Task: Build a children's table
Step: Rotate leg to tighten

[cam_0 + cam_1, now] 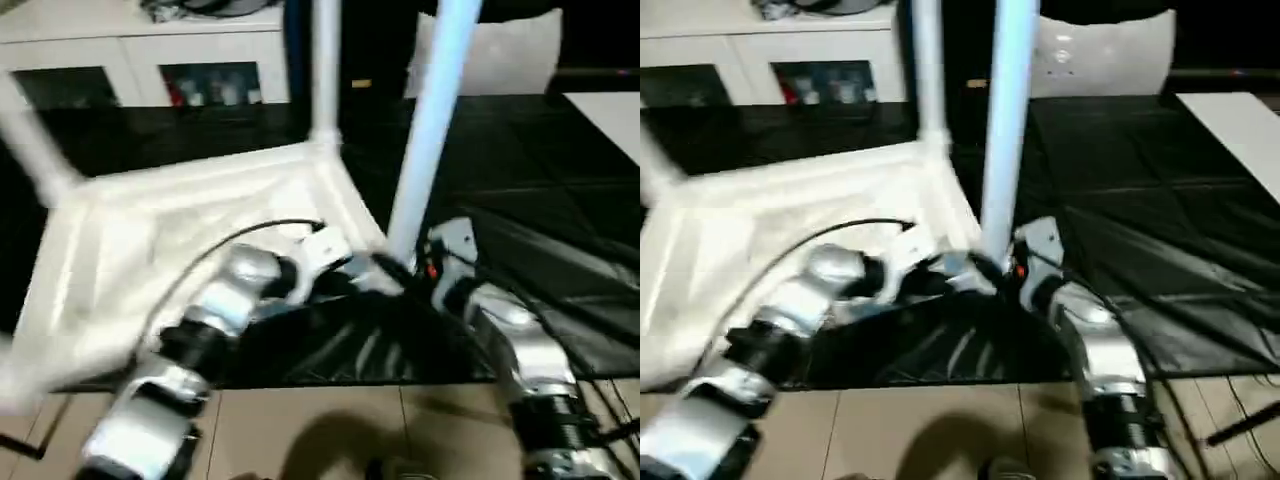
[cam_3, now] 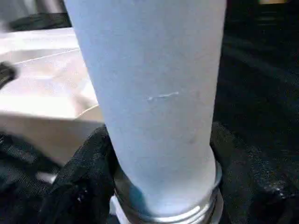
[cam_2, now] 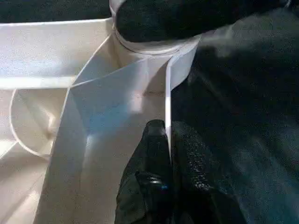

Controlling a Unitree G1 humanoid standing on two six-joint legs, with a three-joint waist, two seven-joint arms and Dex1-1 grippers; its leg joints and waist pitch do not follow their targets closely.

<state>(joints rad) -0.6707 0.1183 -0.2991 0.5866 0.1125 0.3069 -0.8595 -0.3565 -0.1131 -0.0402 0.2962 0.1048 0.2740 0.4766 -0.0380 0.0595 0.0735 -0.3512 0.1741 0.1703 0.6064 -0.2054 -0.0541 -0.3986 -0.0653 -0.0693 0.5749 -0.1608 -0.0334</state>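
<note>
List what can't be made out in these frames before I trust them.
- Leg top: cut off by the head views' upper edge.
- Leg base and its corner socket: in the left wrist view the right gripper covers the joint, so seating is unclear.
- Table top left end: blurred, cut by the edge.
- Left gripper: pinches the table's thin rim; the wall hides what is behind.

A black mat [image 1: 560, 200] with faint seams covers most of the floor, crumpled into shiny folds at its near edge. Beyond that edge lie beige floor tiles [image 1: 320, 430]. At the far side stands a white cabinet [image 1: 130, 50] with dark glass doors, and a white panel [image 1: 1105, 55] leans farther right.
</note>
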